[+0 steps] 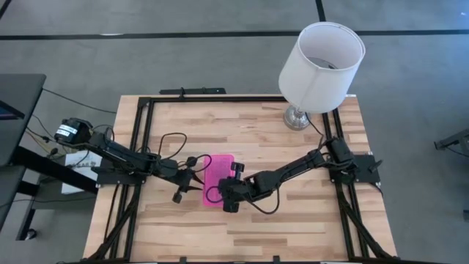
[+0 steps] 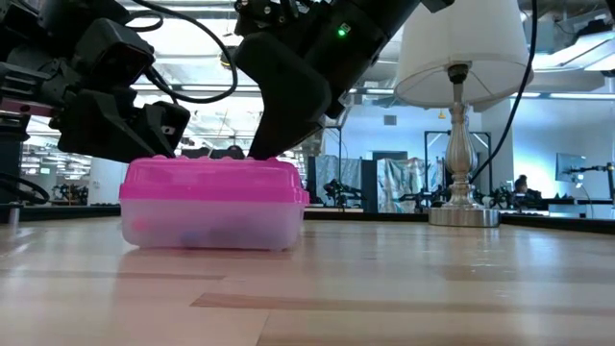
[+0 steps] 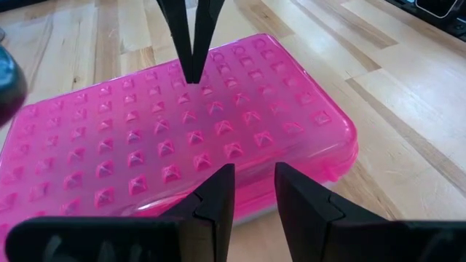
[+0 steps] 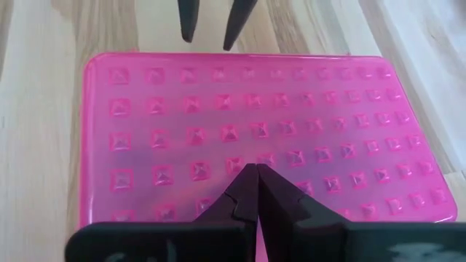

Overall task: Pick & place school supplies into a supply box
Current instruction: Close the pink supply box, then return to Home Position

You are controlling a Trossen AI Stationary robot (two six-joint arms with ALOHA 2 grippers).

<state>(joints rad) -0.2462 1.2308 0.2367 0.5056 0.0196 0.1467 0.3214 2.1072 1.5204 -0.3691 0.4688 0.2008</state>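
The supply box (image 1: 218, 180) is a small case with a studded hot-pink lid and a clear base, closed and standing flat on the wooden table. Blurred colours (image 2: 192, 231) show through the base; no supplies lie loose in view. My right gripper (image 4: 255, 169) is shut, its tips on the lid. My left gripper (image 3: 251, 171) is open and stands low at the box's left long side, fingertips at the lid's edge. Whether it touches the box, I cannot tell. My right gripper presses its shut fingertips (image 3: 193, 51) down on the lid's top (image 4: 218, 164), about mid-length and near the right long edge. It comes slanting down from the table's right side. The box stays flat on the table under it.
A white-shaded lamp (image 1: 321, 66) with a metal foot (image 1: 297, 117) stands at the table's far right corner. Black frame rails (image 1: 139, 147) run along the table's left, right and far edges. Bare wood lies near and far of the box.
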